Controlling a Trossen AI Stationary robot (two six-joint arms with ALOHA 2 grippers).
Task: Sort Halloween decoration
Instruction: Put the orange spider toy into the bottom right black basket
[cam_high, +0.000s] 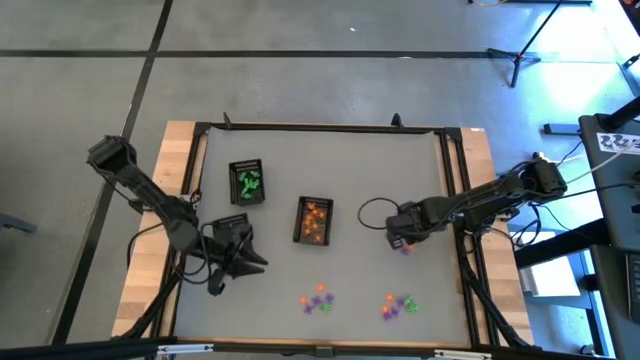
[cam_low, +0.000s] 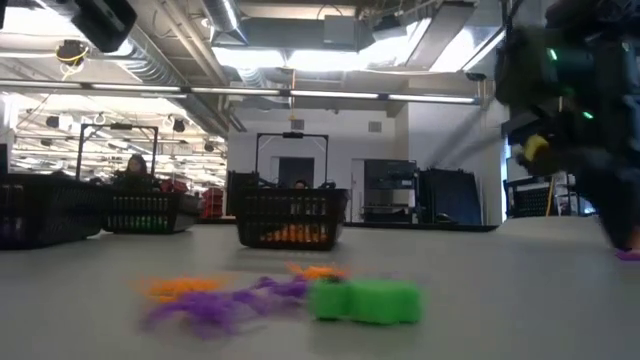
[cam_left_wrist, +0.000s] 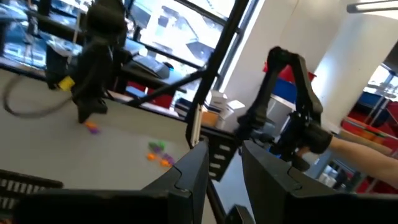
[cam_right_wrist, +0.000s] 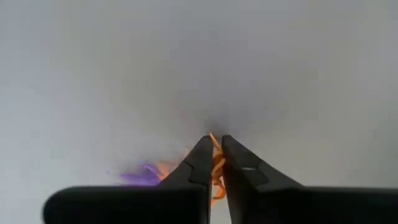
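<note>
Orange plastic shows between the right gripper's (cam_right_wrist: 215, 163) fingers, which are pinched together on an orange trinket (cam_right_wrist: 217, 171) low over the grey table (cam_high: 350, 170), a purple trinket (cam_right_wrist: 138, 178) lying just beside them at seven o'clock. Out from there, the orange-filled tray (cam_high: 313, 220) sits at nine o'clock, the green-filled tray (cam_high: 247, 183) beyond it at about ten, and two loose clusters of trinkets (cam_high: 400, 305) (cam_high: 317, 299) lie at six and seven o'clock. Left gripper (cam_high: 237, 262) waits with fingers slightly apart, holding nothing, by the table's left edge.
</note>
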